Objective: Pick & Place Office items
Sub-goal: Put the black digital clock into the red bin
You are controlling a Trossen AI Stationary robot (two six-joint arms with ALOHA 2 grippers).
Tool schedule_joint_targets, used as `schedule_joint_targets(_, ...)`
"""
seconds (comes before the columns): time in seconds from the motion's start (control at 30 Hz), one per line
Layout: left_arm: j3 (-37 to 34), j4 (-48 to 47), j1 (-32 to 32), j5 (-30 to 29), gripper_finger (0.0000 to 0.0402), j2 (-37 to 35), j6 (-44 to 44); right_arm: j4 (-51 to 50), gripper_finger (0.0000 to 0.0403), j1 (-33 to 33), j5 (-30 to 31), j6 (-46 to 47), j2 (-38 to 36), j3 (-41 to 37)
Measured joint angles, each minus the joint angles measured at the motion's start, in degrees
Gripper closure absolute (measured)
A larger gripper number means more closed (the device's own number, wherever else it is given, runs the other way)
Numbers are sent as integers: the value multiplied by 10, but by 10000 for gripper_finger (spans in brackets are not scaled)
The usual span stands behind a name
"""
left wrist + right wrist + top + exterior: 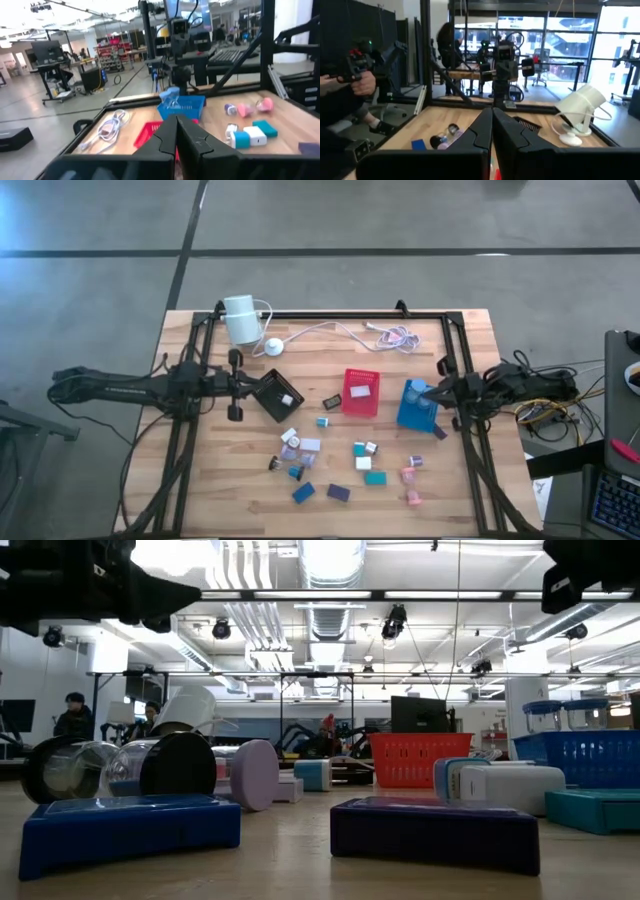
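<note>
Several small office items, blocks and short cylinders in teal, blue, purple, white and pink [335, 462], lie scattered on the near half of the wooden table. In the low view a blue block [130, 830] and a purple block [435, 832] lie closest. A white piece lies in the black tray [277, 395] and another in the red tray [361, 392]. My left gripper [177, 135] is shut, holds nothing and hovers level beside the black tray at the table's left. My right gripper [492, 130] is shut, holds nothing and hovers level above the blue tray [412, 408] at the right.
A white cylinder [240, 320] with its white cable stands at the far left, and a pink-and-white cable [392, 335] lies at the far edge. Black frame rails [470, 470] run along the table's sides. A person's hand [362, 82] shows beyond the table.
</note>
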Motion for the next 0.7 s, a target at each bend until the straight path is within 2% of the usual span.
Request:
schedule_joint_targets(0.1,0,-2,0,-1,390,-18,0,-6,394,0,0,0,0,-3)
schedule_joint_targets(0.27,0,-43,0,-38,390,-47,-9,7,394,0,0,-7,0,-29)
schedule_joint_targets(0.47,-1,-50,0,-41,390,-52,-11,107,394,0,2,4,0,-78)
schedule_joint_targets(0.7,-1,-55,0,-40,390,-53,-10,127,394,-8,42,2,0,-110)
